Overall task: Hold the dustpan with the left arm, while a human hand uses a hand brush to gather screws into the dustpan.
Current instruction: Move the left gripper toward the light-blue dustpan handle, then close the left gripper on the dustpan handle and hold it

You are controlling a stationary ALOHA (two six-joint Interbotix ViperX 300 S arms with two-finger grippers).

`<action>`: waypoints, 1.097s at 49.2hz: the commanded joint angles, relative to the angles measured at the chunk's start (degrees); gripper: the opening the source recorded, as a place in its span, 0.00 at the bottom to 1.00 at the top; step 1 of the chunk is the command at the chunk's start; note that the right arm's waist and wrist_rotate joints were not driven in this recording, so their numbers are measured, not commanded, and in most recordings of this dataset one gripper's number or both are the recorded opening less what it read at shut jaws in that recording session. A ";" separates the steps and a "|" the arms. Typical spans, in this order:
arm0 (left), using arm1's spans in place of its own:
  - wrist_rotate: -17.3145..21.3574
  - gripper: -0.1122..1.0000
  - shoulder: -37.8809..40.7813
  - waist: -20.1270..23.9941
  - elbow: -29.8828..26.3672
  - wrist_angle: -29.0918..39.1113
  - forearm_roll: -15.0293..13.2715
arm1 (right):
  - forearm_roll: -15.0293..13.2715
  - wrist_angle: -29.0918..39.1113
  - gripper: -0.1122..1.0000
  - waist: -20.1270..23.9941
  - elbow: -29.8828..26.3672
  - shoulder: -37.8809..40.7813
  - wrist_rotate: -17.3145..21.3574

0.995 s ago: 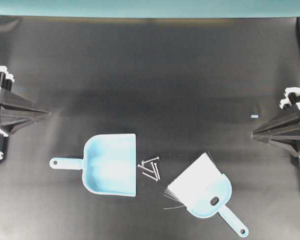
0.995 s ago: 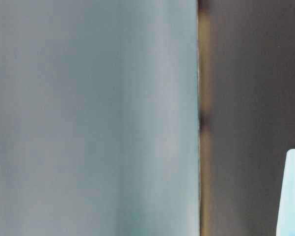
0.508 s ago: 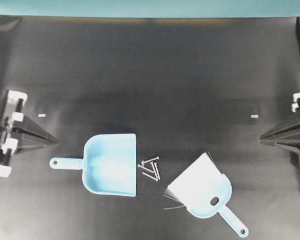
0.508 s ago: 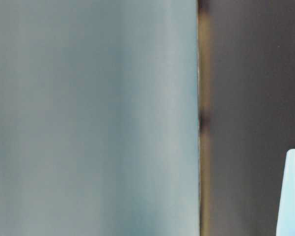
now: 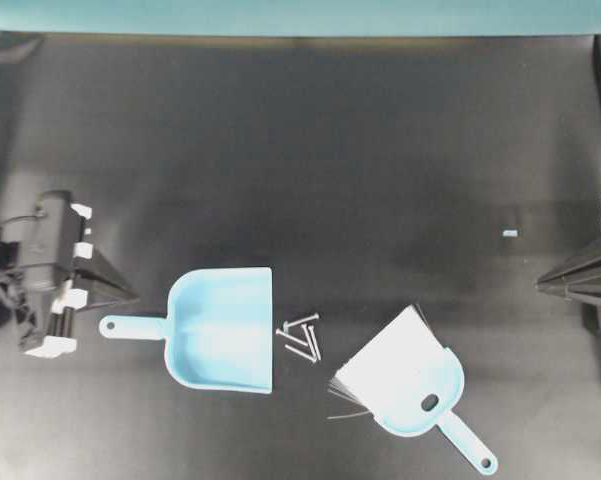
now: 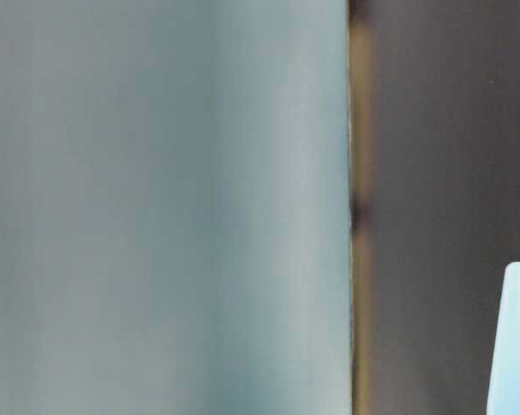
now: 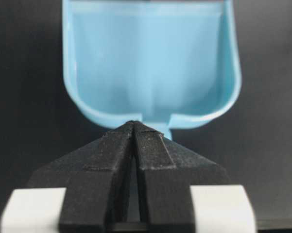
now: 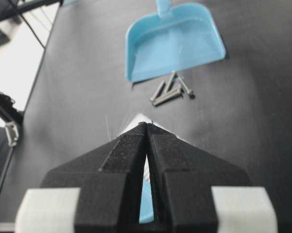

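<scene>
The light blue dustpan (image 5: 225,328) lies flat on the black table, its thin handle (image 5: 130,326) pointing left. My left gripper (image 5: 132,297) hovers just above and behind that handle, jaws shut on nothing. In the left wrist view its tips (image 7: 134,124) meet in front of the dustpan (image 7: 150,63) and cover most of the handle. Several silver screws (image 5: 302,338) lie just off the pan's open edge. The hand brush (image 5: 410,385) rests to their right, bristles toward them. My right gripper (image 5: 540,285) stays shut at the right edge, its tips (image 8: 146,124) meeting to the right of the brush. The human hand is out of view.
A teal wall (image 5: 300,15) runs along the table's far edge. A small pale blue tape mark (image 5: 510,233) sits on the table near the right arm. The table-level view is blurred; only a light blue shape (image 6: 515,346) shows at its lower right.
The left arm has swung down and toward the dustpan handle. The right arm has drawn back toward the right edge. Dustpan, screws and brush have not moved.
</scene>
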 commanded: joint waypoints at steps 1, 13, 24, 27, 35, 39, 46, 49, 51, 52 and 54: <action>-0.70 0.20 2.90 0.00 -1.85 -0.35 0.18 | 0.00 0.18 0.10 0.00 0.79 -1.67 0.00; -5.27 0.83 7.82 -1.76 -3.69 -0.44 0.18 | 0.00 3.34 0.10 0.00 2.20 -7.91 0.09; -5.98 0.89 12.30 -3.08 -3.25 -1.85 0.09 | 0.00 3.69 0.10 0.00 2.20 -9.67 0.09; -5.98 0.89 13.71 -3.16 -3.43 -2.81 0.18 | 0.00 3.78 0.10 0.00 2.20 -9.67 0.09; -5.71 0.89 17.49 -3.16 -2.90 -6.24 0.18 | 0.00 3.78 0.10 0.00 2.20 -9.67 0.00; -5.71 0.89 19.07 -3.16 -2.29 -9.05 0.18 | 0.00 3.78 0.10 0.00 2.20 -9.76 0.09; -5.36 0.89 21.09 -3.16 -1.14 -13.97 0.18 | 0.00 3.78 0.10 0.00 2.20 -9.76 0.09; -5.19 0.89 21.88 -3.16 -0.70 -15.64 0.18 | 0.00 3.78 0.10 0.00 2.20 -9.67 0.09; -5.10 0.89 22.32 -3.16 -0.62 -16.26 0.18 | 0.00 3.78 0.10 0.00 2.20 -9.67 0.09; -5.10 0.89 22.50 -3.16 -0.53 -16.44 0.18 | 0.00 3.78 0.10 0.00 2.20 -9.67 0.00; -5.10 0.89 23.03 -3.16 -0.44 -16.70 0.18 | 0.00 3.78 0.10 0.00 2.20 -9.67 0.00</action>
